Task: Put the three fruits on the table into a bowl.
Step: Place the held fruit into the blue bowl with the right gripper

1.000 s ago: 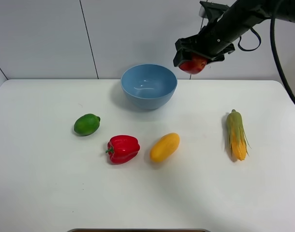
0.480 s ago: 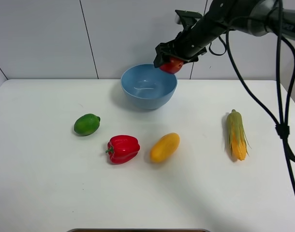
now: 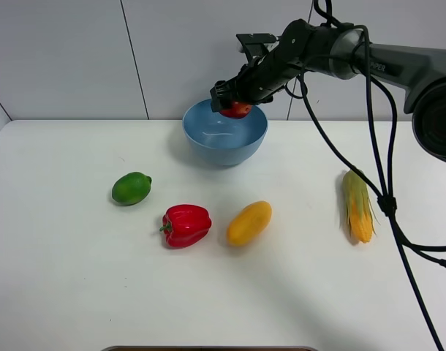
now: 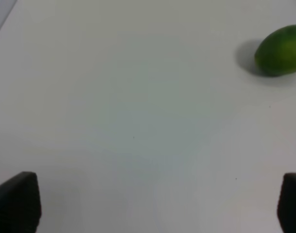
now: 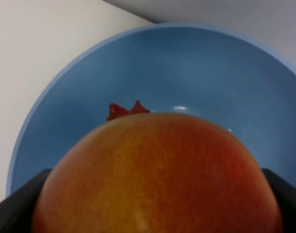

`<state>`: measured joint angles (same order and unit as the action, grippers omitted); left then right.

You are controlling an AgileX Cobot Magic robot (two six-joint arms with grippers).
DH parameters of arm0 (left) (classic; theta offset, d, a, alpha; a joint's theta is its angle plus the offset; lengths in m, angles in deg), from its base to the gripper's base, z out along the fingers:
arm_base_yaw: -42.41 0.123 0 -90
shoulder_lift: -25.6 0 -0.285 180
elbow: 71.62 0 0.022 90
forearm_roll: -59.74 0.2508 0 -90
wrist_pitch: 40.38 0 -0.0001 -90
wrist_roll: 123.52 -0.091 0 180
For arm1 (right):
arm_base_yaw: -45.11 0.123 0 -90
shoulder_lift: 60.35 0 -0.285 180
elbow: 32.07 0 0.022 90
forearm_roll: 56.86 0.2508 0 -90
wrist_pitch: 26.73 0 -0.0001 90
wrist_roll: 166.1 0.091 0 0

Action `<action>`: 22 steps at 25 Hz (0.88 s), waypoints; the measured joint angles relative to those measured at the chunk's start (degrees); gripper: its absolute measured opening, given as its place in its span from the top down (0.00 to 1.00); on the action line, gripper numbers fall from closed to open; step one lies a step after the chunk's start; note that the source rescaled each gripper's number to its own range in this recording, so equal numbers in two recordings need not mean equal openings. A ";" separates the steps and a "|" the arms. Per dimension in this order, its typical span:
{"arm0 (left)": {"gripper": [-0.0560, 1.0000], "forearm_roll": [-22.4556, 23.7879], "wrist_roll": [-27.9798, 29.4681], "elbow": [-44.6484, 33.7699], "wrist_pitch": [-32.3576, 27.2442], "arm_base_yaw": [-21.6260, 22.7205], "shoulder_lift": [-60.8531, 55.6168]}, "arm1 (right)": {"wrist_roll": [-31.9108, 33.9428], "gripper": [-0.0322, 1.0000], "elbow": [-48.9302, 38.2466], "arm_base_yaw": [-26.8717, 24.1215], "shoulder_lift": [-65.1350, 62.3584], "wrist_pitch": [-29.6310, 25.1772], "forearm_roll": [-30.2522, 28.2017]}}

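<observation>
Gripping smooth round pomegranate (image 3: 237, 111) over deep glossy blue bowl (image 3: 224, 146), right jaws clenched, left jaws spread apart

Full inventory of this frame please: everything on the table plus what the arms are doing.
pomegranate: 1, red with yellow blush, held over the bowl's opening
bowl: 1, light blue, back centre of the table
lime: 1, green, left side of the table
mango: 1, yellow-orange, centre front, right of the pepper
bell pepper: 1, red with green stem, between lime and mango
corn cob: 1, yellow in green husk, right side
table: 1, white
right gripper: 1, black, shut on the pomegranate
left gripper: 1, black, open over bare table, lime ahead of it
</observation>
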<state>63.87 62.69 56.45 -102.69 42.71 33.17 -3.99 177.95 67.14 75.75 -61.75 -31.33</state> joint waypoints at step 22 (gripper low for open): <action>0.00 0.00 0.00 0.00 0.00 0.00 0.00 | 0.00 0.23 0.00 0.17 0.70 -2.34 -2.28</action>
<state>63.87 62.69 56.45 -102.69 42.71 33.17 -3.99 177.95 67.32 76.45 -64.10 -33.61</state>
